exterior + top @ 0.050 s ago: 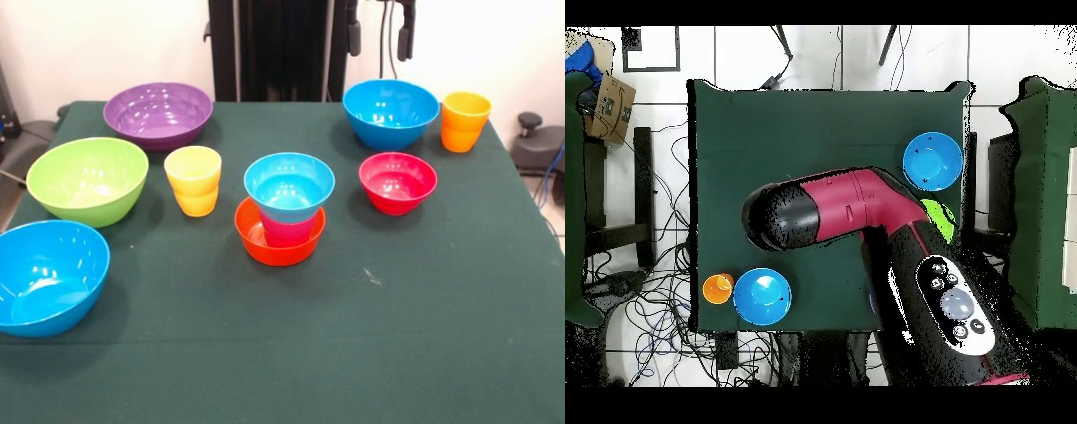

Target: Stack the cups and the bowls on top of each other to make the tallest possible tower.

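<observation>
Centrally, tower — green cloth open toward near edge.

At table centre a glossy orange plastic bowl holds an upright red-pink stepped cup, itself carrying a small light-blue bowl. The yellow stepped cup stands at its nine o'clock, the small red bowl at three.

A dark green cloth covers the table. Behind stands a plain white wall. The white tiled floor carries tangled black cables and a cardboard box.
</observation>
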Available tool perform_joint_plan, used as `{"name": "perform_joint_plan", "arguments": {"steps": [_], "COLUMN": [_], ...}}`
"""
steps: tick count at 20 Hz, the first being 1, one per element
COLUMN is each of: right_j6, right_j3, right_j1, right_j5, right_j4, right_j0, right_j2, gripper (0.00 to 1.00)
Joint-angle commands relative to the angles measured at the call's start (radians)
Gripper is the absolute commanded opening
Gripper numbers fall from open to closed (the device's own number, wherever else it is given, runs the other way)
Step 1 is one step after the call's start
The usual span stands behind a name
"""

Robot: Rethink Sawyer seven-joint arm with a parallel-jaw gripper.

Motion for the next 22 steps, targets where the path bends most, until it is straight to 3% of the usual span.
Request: {"name": "perform_joint_plan", "arguments": {"steps": [1, 9, 12, 17, 22], "right_j6": [-0.195, -0.194, -0.231, -0.303, -0.29], "right_j3": [0.048, 0.051, 0.03, -0.025, -0.064], "right_j1": [0.07, 0.067, 0.051, 0.052, 0.075], "right_j5": [-0.047, -0.054, 0.006, 0.044, 0.037], "right_j4": [-0.068, -0.083, -0.092, -0.149, -0.199], "right_j0": [-0.005, -0.01, -0.035, -0.075, -0.085], "right_j2": [0.037, 0.035, 0.024, 0.014, 0.008], "gripper": [1.0, 1.0, 1.0, 1.0, 1.0]}}
